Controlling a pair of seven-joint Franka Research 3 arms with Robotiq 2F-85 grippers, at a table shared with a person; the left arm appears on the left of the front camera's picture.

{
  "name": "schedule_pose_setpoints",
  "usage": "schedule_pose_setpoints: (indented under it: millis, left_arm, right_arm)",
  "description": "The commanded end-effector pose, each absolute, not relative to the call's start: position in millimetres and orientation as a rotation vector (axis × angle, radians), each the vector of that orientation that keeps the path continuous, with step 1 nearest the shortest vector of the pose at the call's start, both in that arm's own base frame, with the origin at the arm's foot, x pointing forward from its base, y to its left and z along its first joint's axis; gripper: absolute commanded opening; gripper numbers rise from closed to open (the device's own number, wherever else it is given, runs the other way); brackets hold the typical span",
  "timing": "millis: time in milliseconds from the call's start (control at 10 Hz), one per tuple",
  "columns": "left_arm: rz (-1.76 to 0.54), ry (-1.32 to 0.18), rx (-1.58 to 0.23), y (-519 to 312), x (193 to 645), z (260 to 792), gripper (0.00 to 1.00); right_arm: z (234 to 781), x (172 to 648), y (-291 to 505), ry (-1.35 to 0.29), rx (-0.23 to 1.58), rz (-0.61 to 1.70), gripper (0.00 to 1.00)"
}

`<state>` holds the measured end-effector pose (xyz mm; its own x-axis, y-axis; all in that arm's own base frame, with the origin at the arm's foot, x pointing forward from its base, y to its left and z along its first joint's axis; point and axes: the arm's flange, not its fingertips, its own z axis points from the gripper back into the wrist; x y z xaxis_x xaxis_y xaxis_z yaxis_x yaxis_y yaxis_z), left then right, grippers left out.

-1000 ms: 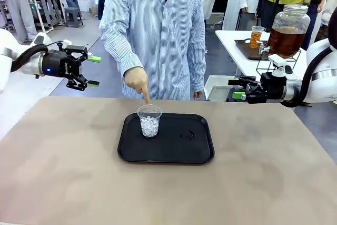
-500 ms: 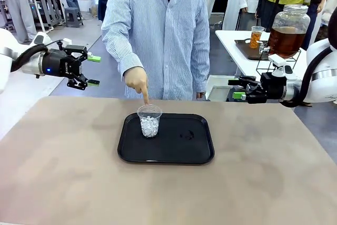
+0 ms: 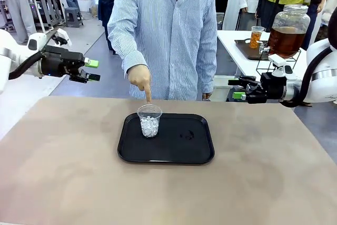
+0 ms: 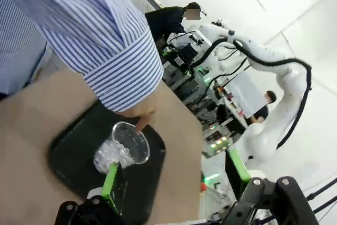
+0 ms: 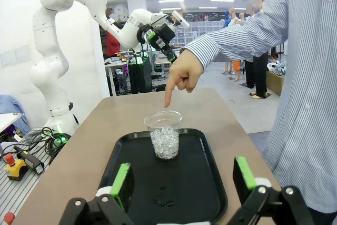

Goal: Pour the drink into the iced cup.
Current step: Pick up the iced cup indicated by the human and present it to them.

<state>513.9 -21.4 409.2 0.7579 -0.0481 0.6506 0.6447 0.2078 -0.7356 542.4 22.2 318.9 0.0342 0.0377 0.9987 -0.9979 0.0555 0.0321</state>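
Cup (image 3: 149,120) of clear plastic, part-filled with ice, upright on the left half of a black tray (image 3: 179,154) at the middle of a tan table (image 3: 63,172). Person in a blue-and-white striped shirt at the far side, one hand (image 3: 139,79) lowered above the cup, index finger pointing down at the far rim, fingertip just over it; hard to tell whether touching.

Left gripper (image 3: 92,70) raised in the air off the table's far left corner, well apart from the cup, green pads spread wide, nothing between them. Seen from the left wrist: same two fingers parted, with cup, tray and pointing hand beyond them.

Right gripper (image 3: 235,88) level with the table's far right edge, aimed toward the middle, fingers likewise released and empty. Seen from the right wrist: cup straight ahead, framed between the two green pads, tray beneath.

Behind the right arm, on a white side table (image 3: 231,43), a large glass jar (image 3: 289,17) on a wire stand, more than half full of amber-brown liquid (image 3: 286,40); next to it a small clear cup (image 3: 256,36) of orange-amber drink on a dark tray.
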Motion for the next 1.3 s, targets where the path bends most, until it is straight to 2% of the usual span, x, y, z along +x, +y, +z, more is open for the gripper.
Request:
schedule_pose_setpoints:
  millis: [0, 100, 500, 800, 1100, 1200]
  left_arm:
    - [-0.583, -0.581, -1.283, -24, 507, 401, 1.0]
    - [-0.519, -0.562, -1.283, -21, 514, 409, 1.0]
    - [-0.541, -0.576, -1.278, -22, 512, 406, 1.0]
    - [-0.898, -0.84, -1.185, -27, 513, 384, 1.0]
    - [-1.014, -1.026, -1.082, -32, 508, 367, 1.0]
    - [-1.058, -1.03, -1.059, -36, 506, 361, 1.0]
  right_arm:
    - [322, 543, 22, -1.181, 1.158, 1.167, 1.0]
    - [322, 543, 22, -1.181, 1.158, 1.167, 1.0]
    - [322, 543, 22, -1.181, 1.158, 1.167, 1.0]
    - [322, 543, 22, -1.181, 1.158, 1.167, 1.0]
    - [322, 543, 22, -1.181, 1.158, 1.167, 1.0]
    - [322, 543, 22, -1.181, 1.158, 1.167, 1.0]
